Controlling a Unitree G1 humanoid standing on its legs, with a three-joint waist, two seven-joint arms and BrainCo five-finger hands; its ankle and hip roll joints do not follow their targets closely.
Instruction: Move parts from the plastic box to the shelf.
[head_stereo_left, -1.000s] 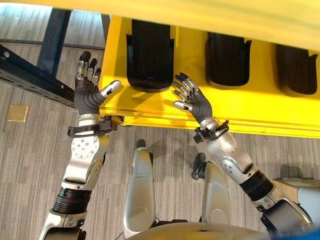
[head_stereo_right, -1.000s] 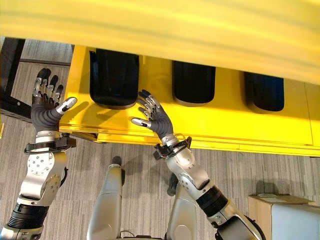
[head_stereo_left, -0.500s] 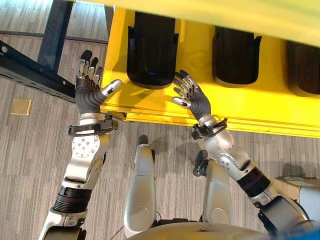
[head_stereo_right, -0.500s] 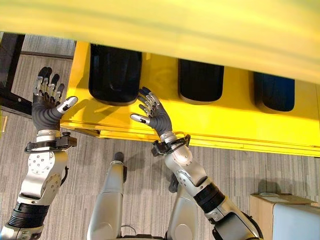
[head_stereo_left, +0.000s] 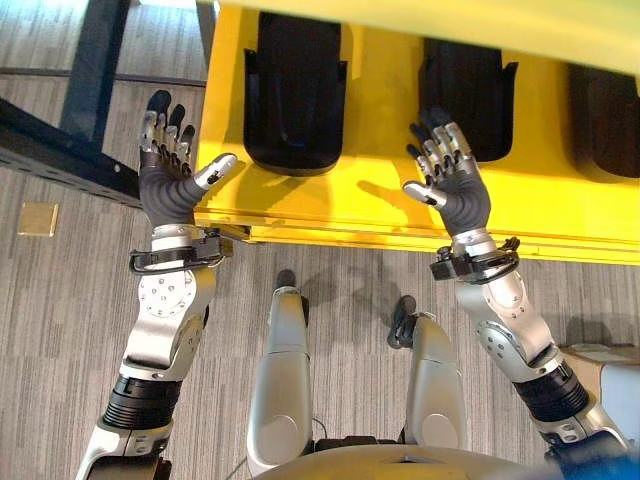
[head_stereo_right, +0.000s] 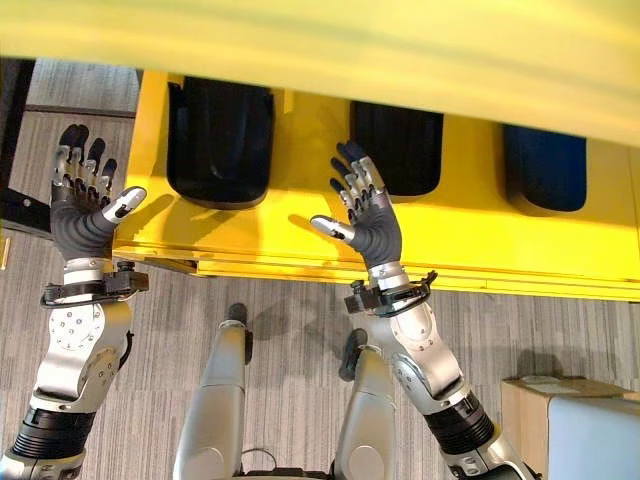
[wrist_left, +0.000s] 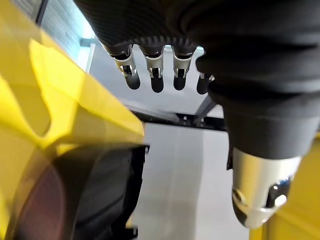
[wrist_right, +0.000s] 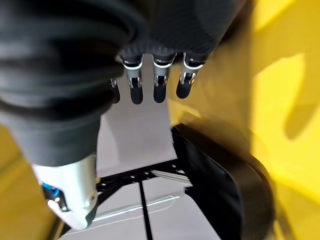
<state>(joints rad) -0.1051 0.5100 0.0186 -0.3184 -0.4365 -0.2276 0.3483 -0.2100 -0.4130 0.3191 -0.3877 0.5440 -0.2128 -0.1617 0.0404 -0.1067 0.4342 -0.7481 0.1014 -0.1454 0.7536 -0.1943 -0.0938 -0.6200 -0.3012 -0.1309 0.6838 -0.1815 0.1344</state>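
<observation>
Yellow shelf w/ black parts in a row.

Left hand and right hand raised, fingers spread.

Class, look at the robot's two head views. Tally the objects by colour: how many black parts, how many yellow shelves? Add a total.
Black parts: 3
Yellow shelf: 1
Total: 4
</observation>
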